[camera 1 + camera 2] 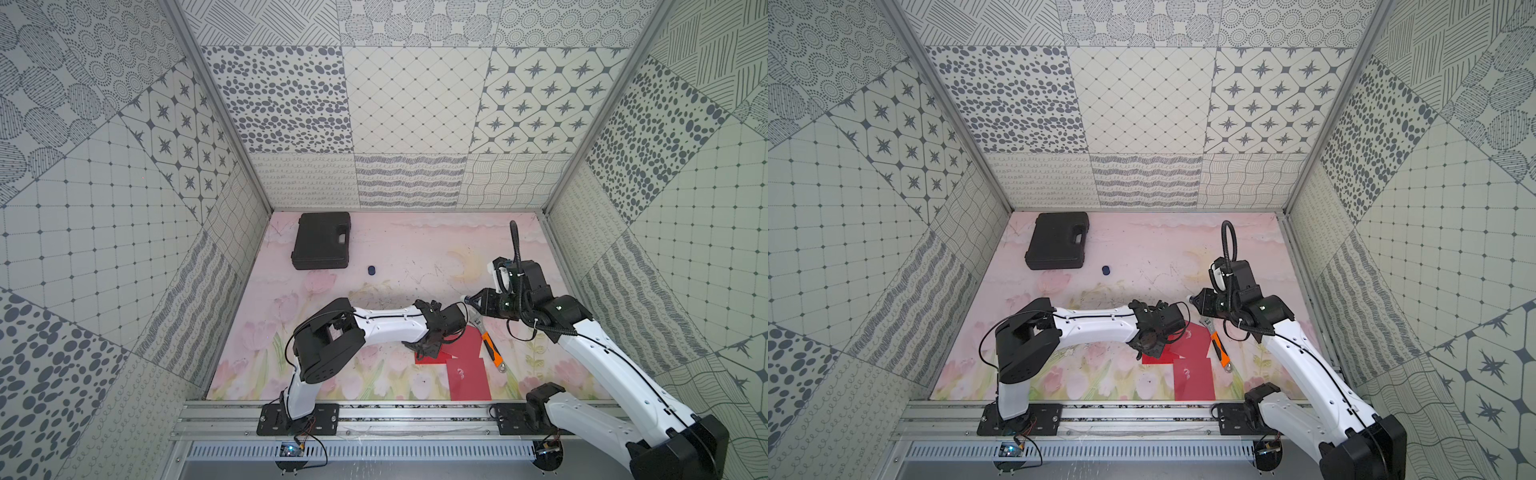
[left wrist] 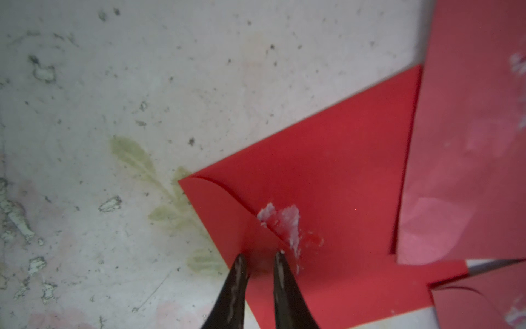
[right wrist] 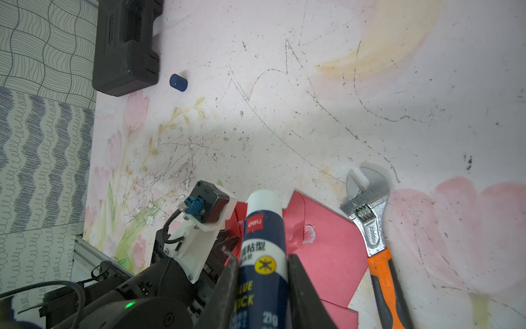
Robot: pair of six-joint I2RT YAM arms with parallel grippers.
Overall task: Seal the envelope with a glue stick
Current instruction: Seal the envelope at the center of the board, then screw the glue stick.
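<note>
A red envelope [image 2: 327, 159] lies flat on the table, its curved flap folded down, with a white glue smear [image 2: 287, 222] at the flap's tip. My left gripper [image 2: 260, 255] is down at that flap beside the smear, its fingers slightly apart with only red paper showing between them. In both top views it is low over the leftmost red envelope [image 1: 432, 358] [image 1: 1156, 358]. My right gripper [image 3: 262, 257] is shut on the glue stick [image 3: 263, 233], uncapped, white end forward, held above the table behind the envelopes [image 1: 466, 299]. The stick's dark blue cap [image 1: 371, 270] [image 3: 178, 82] lies apart, further back.
Two more red envelopes [image 1: 471, 338] [image 1: 469, 379] overlap next to the first. An orange-handled wrench [image 1: 489, 343] [image 3: 370, 216] lies just right of them. A black case [image 1: 322, 241] [image 3: 126, 45] sits at the back left. Patterned walls enclose the table.
</note>
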